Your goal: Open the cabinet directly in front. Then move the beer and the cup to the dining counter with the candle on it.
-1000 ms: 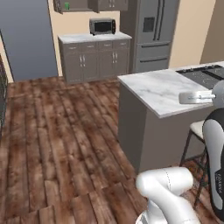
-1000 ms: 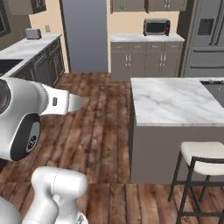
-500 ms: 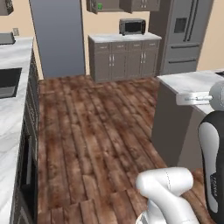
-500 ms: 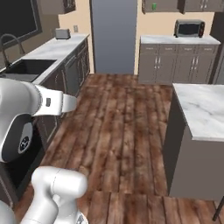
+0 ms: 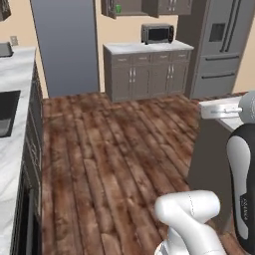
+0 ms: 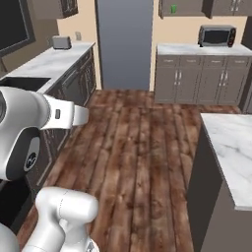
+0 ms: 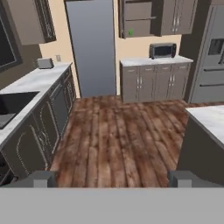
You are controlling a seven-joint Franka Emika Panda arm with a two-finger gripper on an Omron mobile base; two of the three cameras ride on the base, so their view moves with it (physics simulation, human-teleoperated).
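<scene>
Gripper (image 7: 112,179) fingers spread apart and empty, far from the open cabinet (image 7: 138,18) holding the cup (image 7: 130,32); driving closer could clip the bench (image 6: 231,142) corner.

The dark grey-brown wall cabinet (image 7: 136,18) hangs on the far wall above the short marble worktop, its left door swung open. On its shelf stands the small bright green tapered plastic cup (image 7: 130,32), upright, near the left side of the opening

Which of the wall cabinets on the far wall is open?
The wall cabinet above the left end of the microwave counter: its shelves are exposed, with a green cup inside. Its right neighbours show closed doors.
</scene>
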